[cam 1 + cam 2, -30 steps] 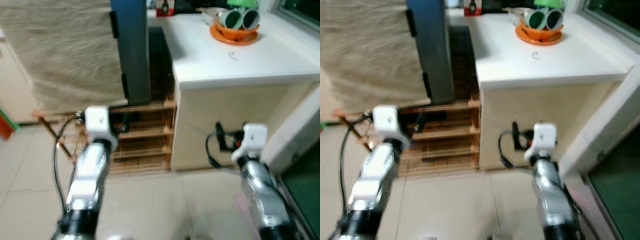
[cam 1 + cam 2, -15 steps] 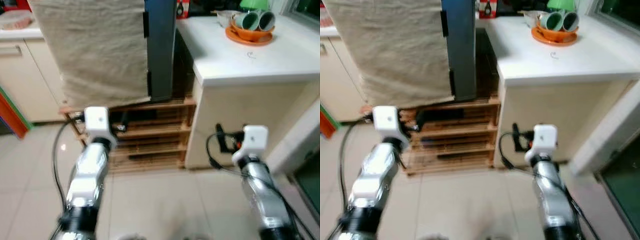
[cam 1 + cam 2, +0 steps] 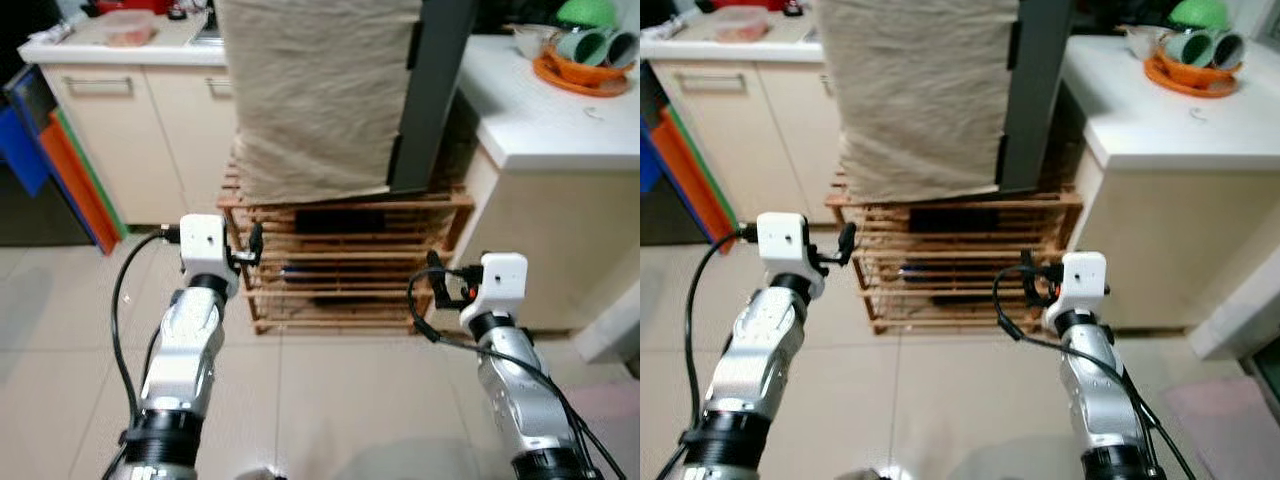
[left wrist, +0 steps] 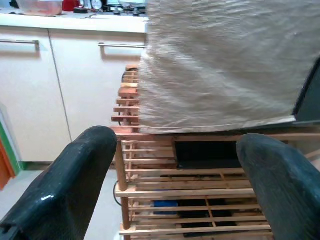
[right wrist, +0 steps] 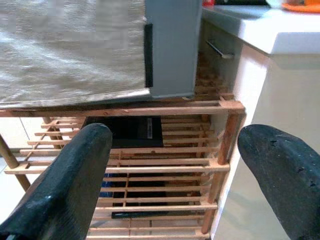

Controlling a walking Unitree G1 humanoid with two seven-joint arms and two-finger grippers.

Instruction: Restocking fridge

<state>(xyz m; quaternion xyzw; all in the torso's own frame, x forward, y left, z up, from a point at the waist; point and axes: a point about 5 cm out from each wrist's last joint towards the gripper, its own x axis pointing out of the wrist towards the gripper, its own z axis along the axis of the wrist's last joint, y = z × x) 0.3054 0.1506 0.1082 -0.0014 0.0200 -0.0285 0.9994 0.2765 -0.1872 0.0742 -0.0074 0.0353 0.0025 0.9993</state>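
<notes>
A: What are the arms doing?

B: Both are hanging out in front over the tile floor [image 3: 330, 400]. The left gripper [image 4: 175, 185] is showing its fingers [image 4: 65, 185] spread wide, with nothing between them. The right gripper [image 5: 185, 180] is doing the same, holding nothing.

A: And the fridge?

B: I'm judging it to be the tall block ahead under the beige cloth [image 3: 315, 90], with a dark grey side [image 3: 430, 95]. It's sitting on top of a wooden rack [image 3: 345, 260], between the cabinets [image 3: 140, 140] and the white counter [image 3: 560, 130].

A: How is it going to handle?

B: It's looking heavy and stiff, so only a door would move, I'd guess. The cloth is soft and loose and is hiding the front, so I can't tell where a handle sits. A pinch would probably have to go at the grey side's front edge, or the cloth would need lifting first.

A: Any containers?

B: Inside the rack something dark and flat is lying on the upper slats [image 5: 127, 131]. At the counter's far corner an orange dish [image 3: 1190, 75] is holding green cups lying on their sides. On the cabinet top's far left corner a clear tub [image 3: 125, 27] is holding something reddish.
</notes>
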